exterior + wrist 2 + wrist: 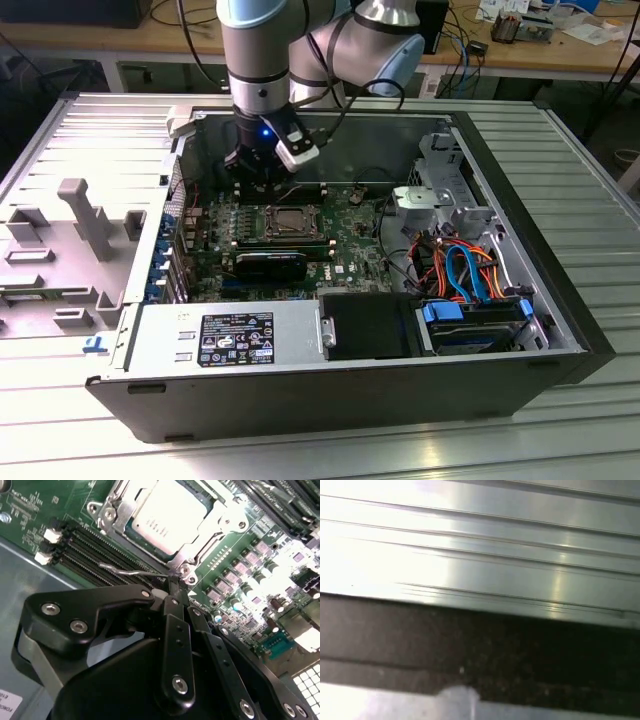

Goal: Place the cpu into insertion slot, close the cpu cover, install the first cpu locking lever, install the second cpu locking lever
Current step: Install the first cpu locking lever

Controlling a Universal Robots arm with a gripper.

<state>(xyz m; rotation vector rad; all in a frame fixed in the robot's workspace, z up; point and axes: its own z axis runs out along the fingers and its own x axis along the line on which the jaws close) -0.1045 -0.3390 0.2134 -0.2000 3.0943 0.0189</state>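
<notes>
The cpu (pixel 170 515) lies flat in the insertion slot (pixel 290 237) of the green motherboard, its silver top bright. The cpu cover (pixel 121 517) is folded down around it as a silvery frame. A thin wire locking lever (pixel 127 571) sticks out beside the socket's corner, raised off the board. My gripper (pixel 175 580) is shut, its black fingertips right at the lever's hinge end by the socket corner. In the exterior view the gripper (pixel 262 172) hangs low inside the case just behind the socket, and the cpu (pixel 291 221) shows in front of it.
Long black memory slots (pixel 95 555) run beside the lever. A black heatsink block (pixel 270 265) lies in front of the socket, with the power supply (pixel 225 340) beyond it. Drive cage and coloured cables (pixel 465 275) fill the exterior view's right. The first wrist view shows ribbed metal (pixel 480 555).
</notes>
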